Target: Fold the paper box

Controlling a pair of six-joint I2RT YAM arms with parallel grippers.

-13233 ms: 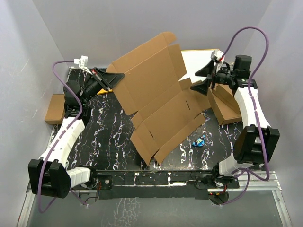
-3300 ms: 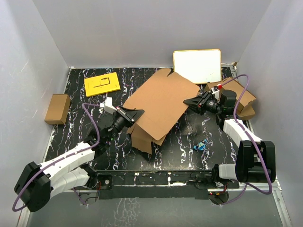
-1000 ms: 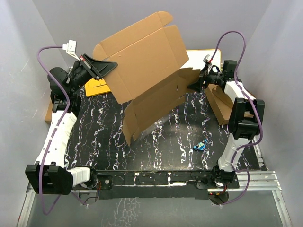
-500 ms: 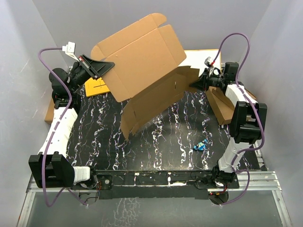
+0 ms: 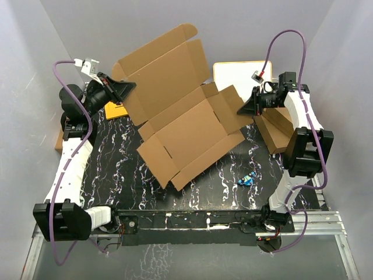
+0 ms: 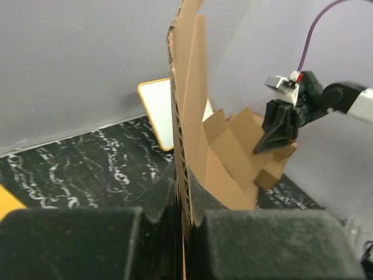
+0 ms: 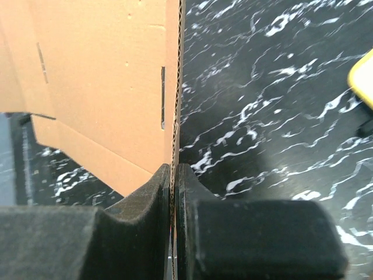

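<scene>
The left gripper (image 5: 121,92) was squeezed shut on the paper box (image 5: 185,131), at the box's 10 o'clock edge. The right gripper (image 5: 245,108) pinched a flap at 3 o'clock. The box was open and tilted over the middle of the black table (image 5: 116,169).

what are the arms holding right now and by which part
Both grip the paper box: the left end effector pinches the left edge of its raised panel, the right end effector the edge of its right flap.
</scene>
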